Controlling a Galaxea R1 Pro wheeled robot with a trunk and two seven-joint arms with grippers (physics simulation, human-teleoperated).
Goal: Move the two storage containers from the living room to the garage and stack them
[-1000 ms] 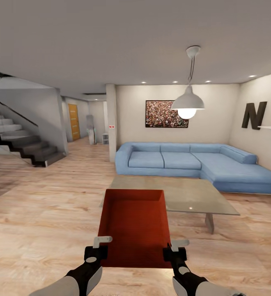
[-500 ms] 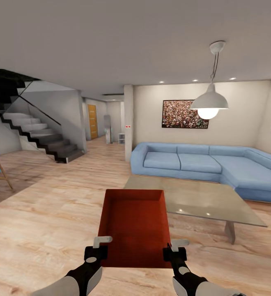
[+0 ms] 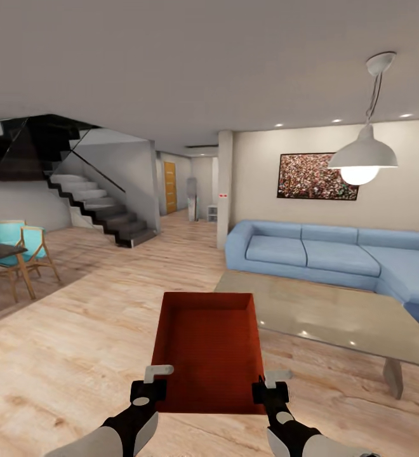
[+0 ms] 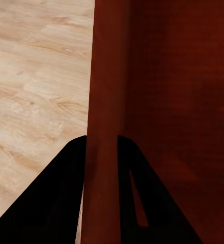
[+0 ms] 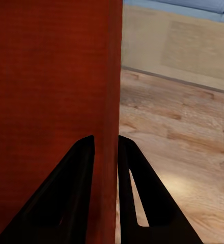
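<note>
One red-orange open-top storage container [image 3: 208, 350] hangs in front of me above the living room's light wood floor [image 3: 76, 355], held level between both arms. My left gripper [image 3: 153, 384] is shut on its left wall [image 4: 103, 127], one finger [image 4: 56, 203] outside and one inside. On the opposite side, my right gripper [image 3: 265, 388] is shut on the right wall [image 5: 111, 101] in the same way, with a finger [image 5: 137, 203] outside it. The container is empty.
A glass coffee table [image 3: 336, 314] stands just right of the container, with the blue sofa [image 3: 324, 254] behind it and a pendant lamp [image 3: 363, 155] above. A pillar [image 3: 224, 190], a hallway with an orange door [image 3: 170, 187], stairs [image 3: 101, 209] and teal chairs [image 3: 19, 254] lie left.
The whole view has swung left: sofa, table and lamp slid right, while stairs and teal chairs came in at left. The container and both grippers keep the same hold.
</note>
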